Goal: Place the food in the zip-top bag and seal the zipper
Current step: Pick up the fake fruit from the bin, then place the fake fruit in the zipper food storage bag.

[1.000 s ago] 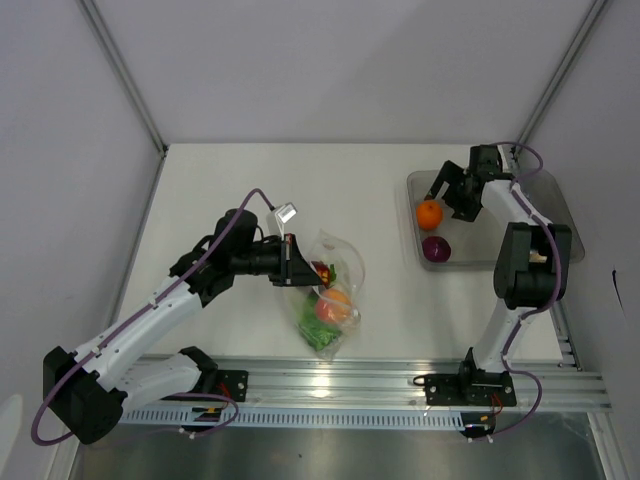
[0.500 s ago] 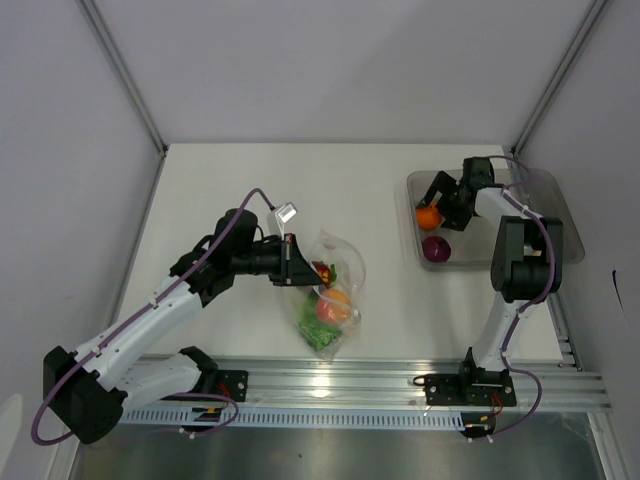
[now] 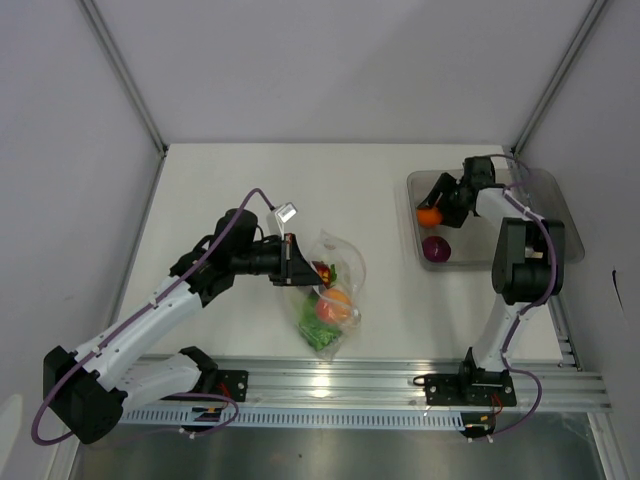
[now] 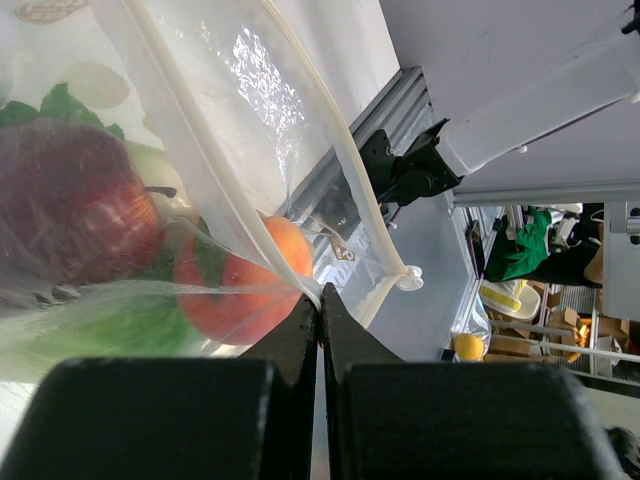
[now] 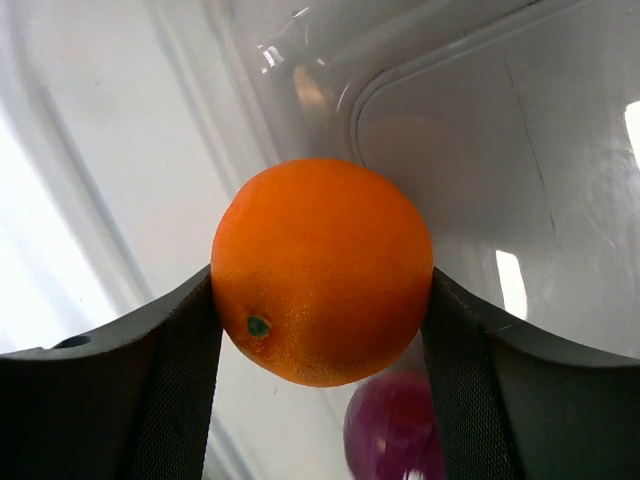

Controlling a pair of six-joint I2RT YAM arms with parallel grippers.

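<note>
At the far right of the counter [image 3: 220, 180], the right fingers [image 5: 175, 380] are closed around the orange [image 5: 322, 270], one pad pressed against each side of it. The orange is over the left end of the clear rigid tray [image 3: 545, 182]; whether it touches the tray floor cannot be told. The dark purple fruit [image 3: 435, 249] lies in the same tray, just nearer than the orange and apart from it.

Left of centre, the left fingers [image 4: 300, 340] are pinched shut on an edge of the zip-top bag [image 3: 337, 262], the two pads meeting with only the thin plastic between them. The bag hangs from the raised fingers, reaching toward the near right. Its zipper [image 4: 347, 160] runs away from the pinch as two pale strips that stand apart, so the mouth is open. Inside the bag are a dark red fruit [image 4: 70, 210], a peach-coloured fruit [image 4: 240, 290] and green leafy cabbage [image 4: 110, 330], crowded together and touching.
</note>
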